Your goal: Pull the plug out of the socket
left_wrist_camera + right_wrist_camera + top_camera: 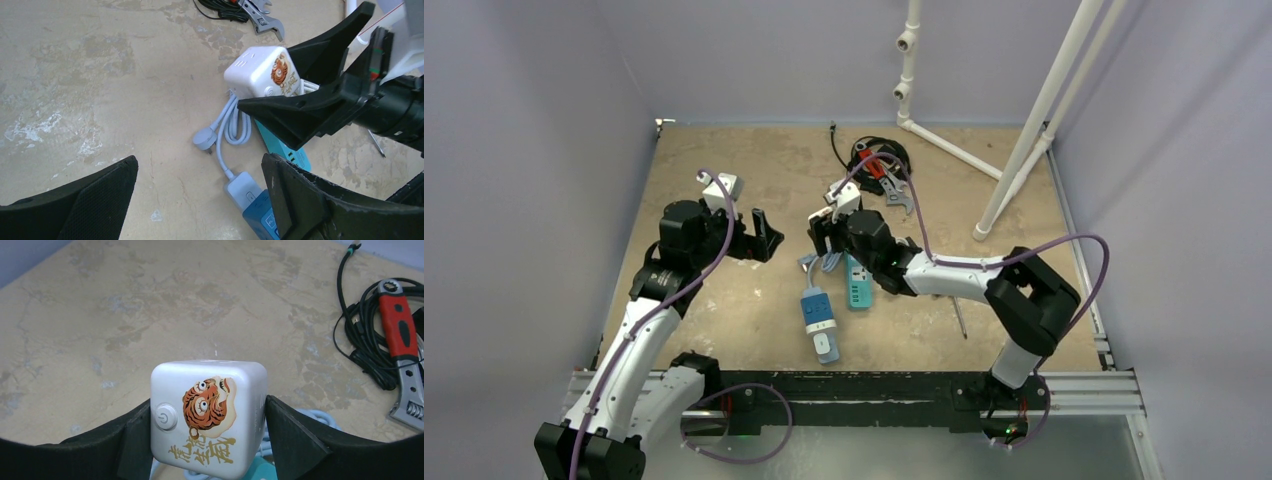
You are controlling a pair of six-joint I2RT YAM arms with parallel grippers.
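Note:
A white cube socket with a tiger sticker and a power button sits between the fingers of my right gripper, which is shut on it and holds it well above the table. It also shows in the left wrist view and in the top view. A white plug lies loose on the table, its coiled white cable running to a blue power strip. My left gripper is open and empty, left of the cube, over bare table.
A teal power strip lies under the right gripper. A red-handled wrench and a black cable coil lie at the back. A white pipe frame stands at the back right. A thin metal rod lies near the right arm.

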